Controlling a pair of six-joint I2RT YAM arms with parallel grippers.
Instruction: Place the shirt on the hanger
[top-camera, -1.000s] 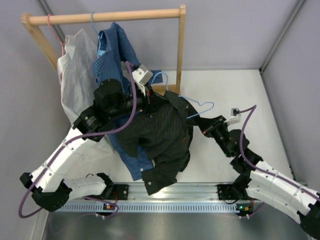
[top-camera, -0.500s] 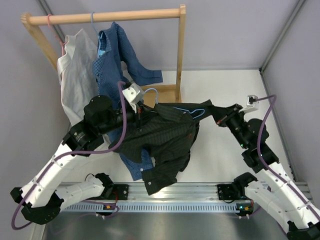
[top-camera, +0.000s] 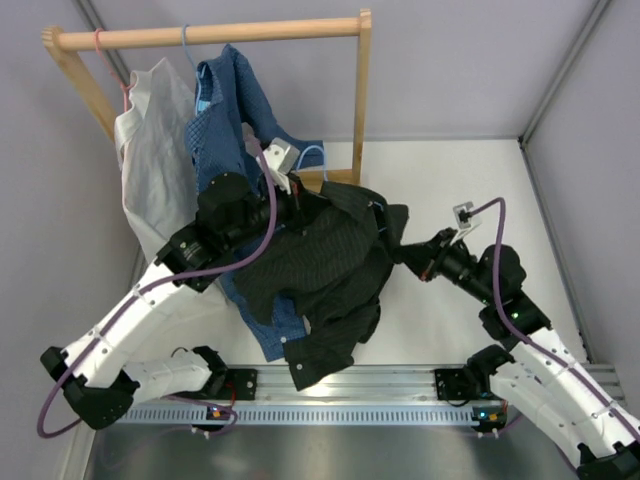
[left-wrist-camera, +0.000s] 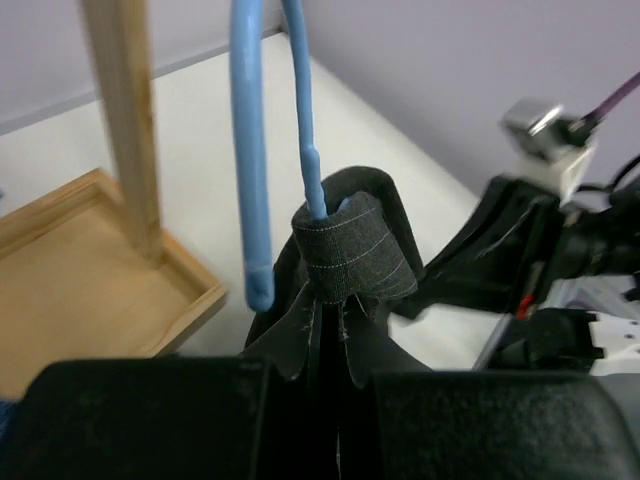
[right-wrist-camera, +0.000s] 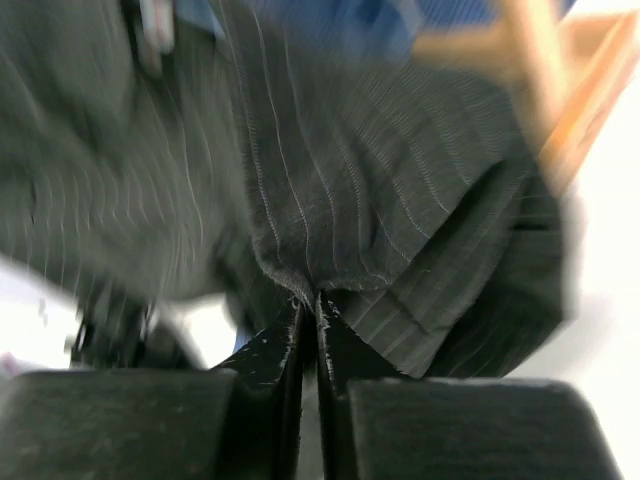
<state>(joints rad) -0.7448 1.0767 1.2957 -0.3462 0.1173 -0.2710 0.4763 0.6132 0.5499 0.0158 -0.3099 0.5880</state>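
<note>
The black pinstriped shirt hangs in a bunch between my two grippers, above the table. My left gripper is shut on its collar. In the left wrist view the collar band wraps the neck of the light-blue hanger, whose hook curves up from my closed left gripper. From above only the hanger's hook shows; its frame is hidden under the cloth. My right gripper is shut on the shirt's right side, and the right wrist view shows its fingertips pinching a fold of striped cloth.
A wooden rack stands at the back left, holding a blue patterned shirt and a pale grey shirt on a pink hanger. The rack's post and its wooden base lie close behind my left gripper.
My right gripper has swung a little way back toward the shirt, slackening the cloth; the hanger's frame no longer shows. My left gripper shifted slightly right and back.
</note>
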